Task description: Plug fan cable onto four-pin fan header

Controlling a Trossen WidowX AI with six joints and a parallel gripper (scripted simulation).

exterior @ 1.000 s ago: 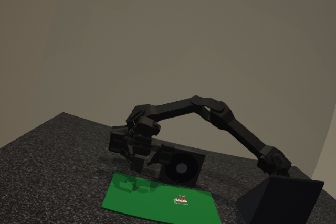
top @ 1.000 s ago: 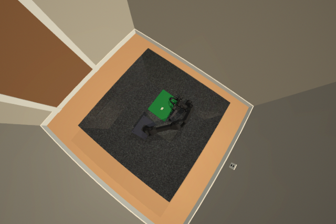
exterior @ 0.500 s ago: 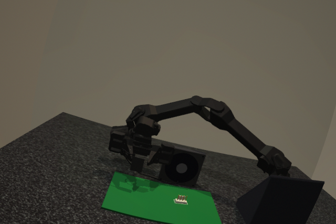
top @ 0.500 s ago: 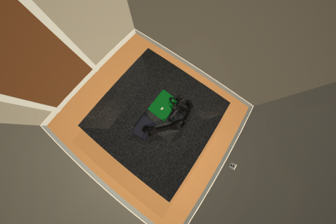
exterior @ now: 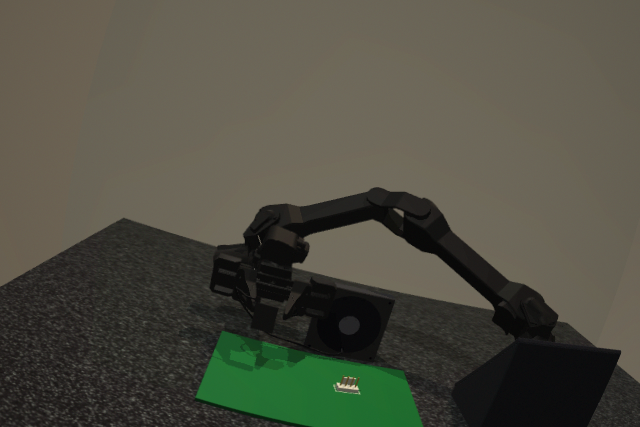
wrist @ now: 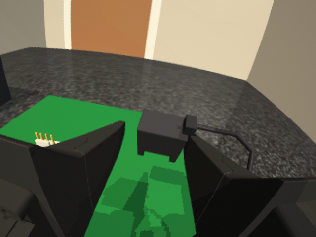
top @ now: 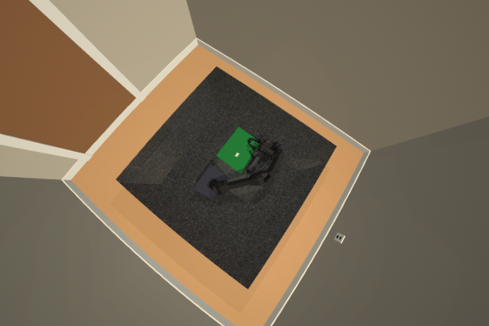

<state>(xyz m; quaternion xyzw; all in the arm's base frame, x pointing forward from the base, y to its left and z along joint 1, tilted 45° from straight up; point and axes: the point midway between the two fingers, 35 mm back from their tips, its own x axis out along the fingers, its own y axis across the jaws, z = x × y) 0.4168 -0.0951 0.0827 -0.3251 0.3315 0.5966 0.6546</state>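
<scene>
The green board (top: 233, 144) (exterior: 279, 391) (wrist: 89, 116) lies flat. Its white header (top: 237, 154) (exterior: 347, 387) (wrist: 46, 142) stands bare, four pins up. The dark plug (exterior: 263, 319) (wrist: 160, 123) hangs above the table near the board's edge, away from the header. Its black cable (wrist: 224, 132) leaves it on the right in the wrist view. My gripper (exterior: 270, 316) (wrist: 154, 132) stands partly open around the plug. In the wrist view a gap shows between the left finger and the plug; the right finger is close to it, contact unclear.
The square black fan (exterior: 348, 325) stands upright behind the board, close to the gripper in the exterior view. The arm's dark base block (top: 208, 182) (exterior: 542, 386) is beside the board. Gripper shadows fall on the board.
</scene>
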